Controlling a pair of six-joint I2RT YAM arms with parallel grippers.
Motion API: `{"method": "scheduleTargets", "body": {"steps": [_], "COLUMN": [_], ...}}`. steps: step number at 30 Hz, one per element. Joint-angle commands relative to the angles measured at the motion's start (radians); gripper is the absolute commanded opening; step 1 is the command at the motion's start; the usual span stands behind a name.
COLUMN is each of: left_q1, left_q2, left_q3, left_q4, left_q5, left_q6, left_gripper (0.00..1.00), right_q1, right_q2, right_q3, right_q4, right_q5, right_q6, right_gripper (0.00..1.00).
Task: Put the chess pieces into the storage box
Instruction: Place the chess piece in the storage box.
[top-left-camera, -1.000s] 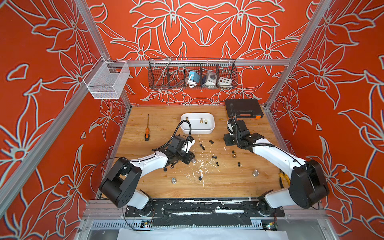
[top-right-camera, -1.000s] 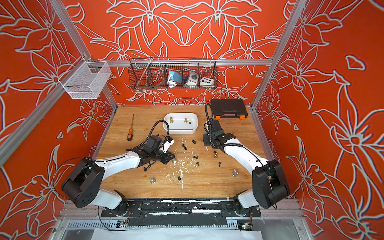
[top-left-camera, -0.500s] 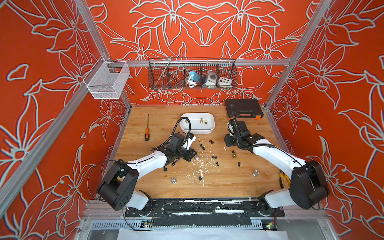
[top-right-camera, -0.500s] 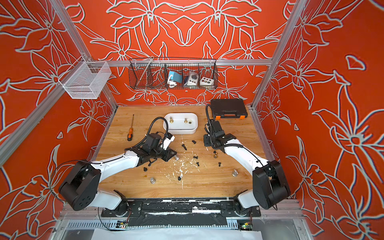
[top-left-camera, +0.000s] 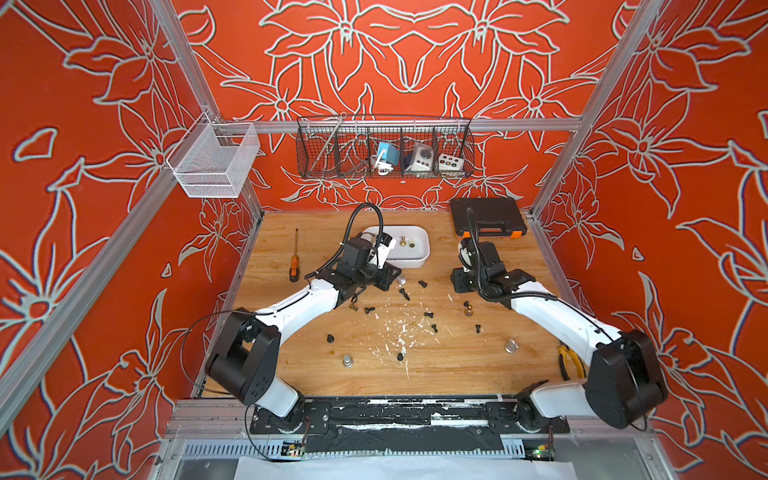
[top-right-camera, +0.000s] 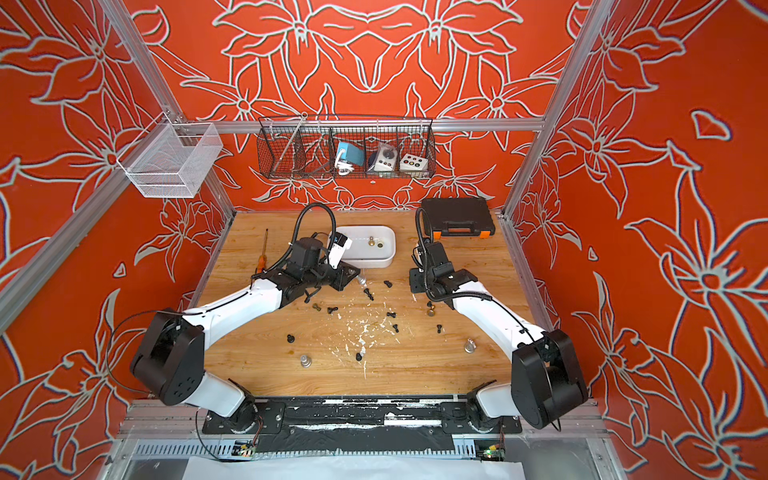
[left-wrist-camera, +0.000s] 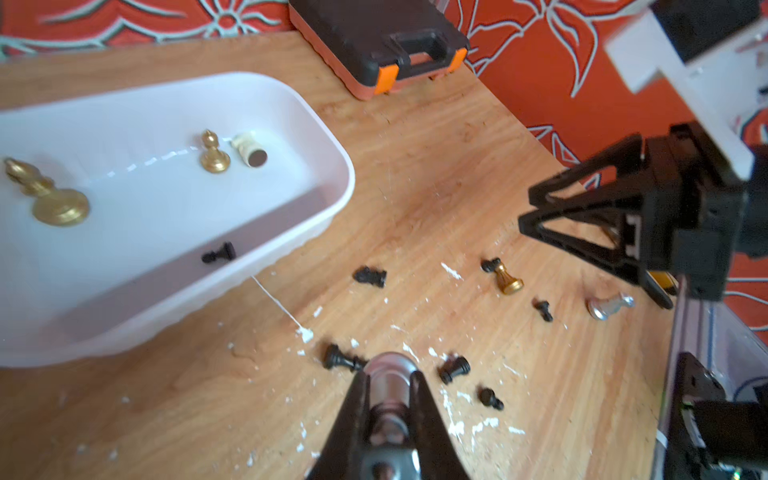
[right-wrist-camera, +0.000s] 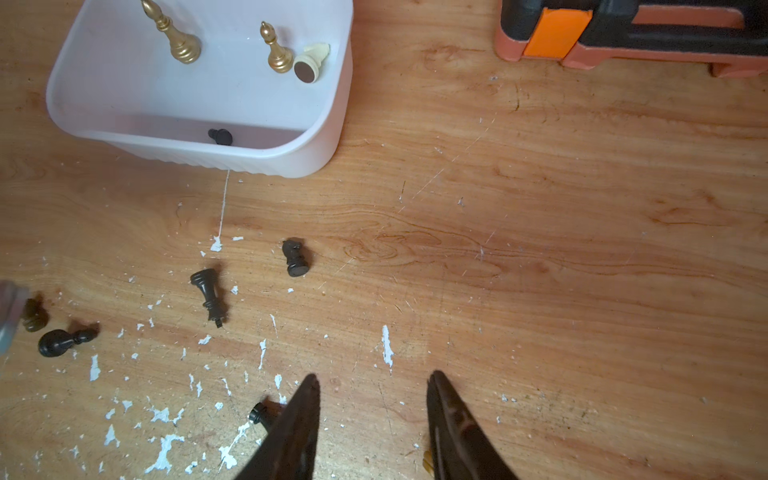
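Left tool (left-wrist-camera: 389, 386): closed on a silver piece (left-wrist-camera: 388, 368), near the box (left-wrist-camera: 137, 124), not yet over it.
Change: the left arm has carried this piece from the scatter toward the box.
Right tool (right-wrist-camera: 372, 378): half open, empty, unmoved.
Box: two gold, one cream, one black inside.
Meaning: the drop seems next; many black pieces (right-wrist-camera: 208, 291) remain on the desk (left-wrist-camera: 436, 187).

white storage box (right-wrist-camera: 249, 160), black chess pieces (right-wrist-camera: 208, 289), orange floral walls (top-left-camera: 395, 62)

Legend: in the storage box (left-wrist-camera: 124, 124) you count two gold pieces (left-wrist-camera: 215, 156), one cream piece (left-wrist-camera: 249, 151) and one black piece (left-wrist-camera: 219, 253); outside it, three silver pieces (top-left-camera: 347, 360), about nine black ones, at least one more gold.
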Motion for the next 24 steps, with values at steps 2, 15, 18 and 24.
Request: {"method": "scheduleTargets", "body": {"steps": [2,15,18,24], "left_q1": [0.041,0.105,0.106,0.106], "left_q2": [0.088,0.381,0.428,0.512], "left_q3": [0.099,0.427,0.475,0.572], "left_q4": [0.042,-0.019,-0.033,-0.083], "left_q5": [0.002,-0.053,-0.093,-0.206], "left_q6": [0.019,0.017,0.014,0.004], "left_gripper": [0.18,0.17,0.17,0.17], "right_q1": [-0.009,-0.013,-0.013,-0.016], "right_q2": [-0.026,-0.002,0.005,0.007], "right_q3": [-0.016,-0.039,-0.036,-0.03], "right_q4": [-0.01,-0.013,-0.02,-0.029], "right_q5": [0.006,-0.045,-0.043,-0.037], "right_q6": [-0.01,0.009,0.0,-0.01], "right_gripper": [0.45,0.44,0.44,0.44]}}
